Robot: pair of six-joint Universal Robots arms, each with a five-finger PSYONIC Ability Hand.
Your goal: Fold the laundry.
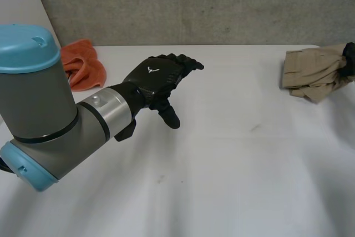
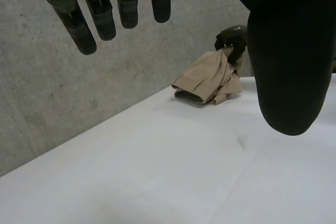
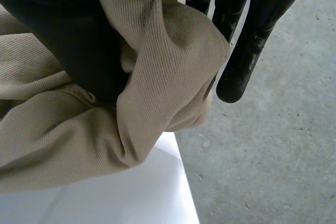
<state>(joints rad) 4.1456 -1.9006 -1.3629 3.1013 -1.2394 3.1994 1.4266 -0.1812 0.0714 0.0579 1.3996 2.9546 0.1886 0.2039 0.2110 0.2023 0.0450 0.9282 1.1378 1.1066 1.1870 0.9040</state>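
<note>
A crumpled tan garment (image 1: pixel 313 70) lies at the table's far right edge. My right hand (image 1: pixel 349 56) is on its right side, pinching a fold of the tan garment (image 3: pixel 157 66) between thumb and fingers (image 3: pixel 252 40). From the left wrist view the tan garment (image 2: pixel 210 80) sits far beyond my left fingertips, with the right hand (image 2: pixel 233 38) on it. My left hand (image 1: pixel 158 79) hovers over the table's middle, open with straight fingers (image 2: pixel 100 14) and thumb (image 2: pixel 289 51) spread, holding nothing.
An orange cloth (image 1: pixel 83 65) is bunched at the far left of the white table (image 1: pixel 222 165), behind my left arm. A grey concrete wall (image 1: pixel 194 4) stands behind the table. Beyond the table's right corner is the same grey wall (image 3: pixel 273 156).
</note>
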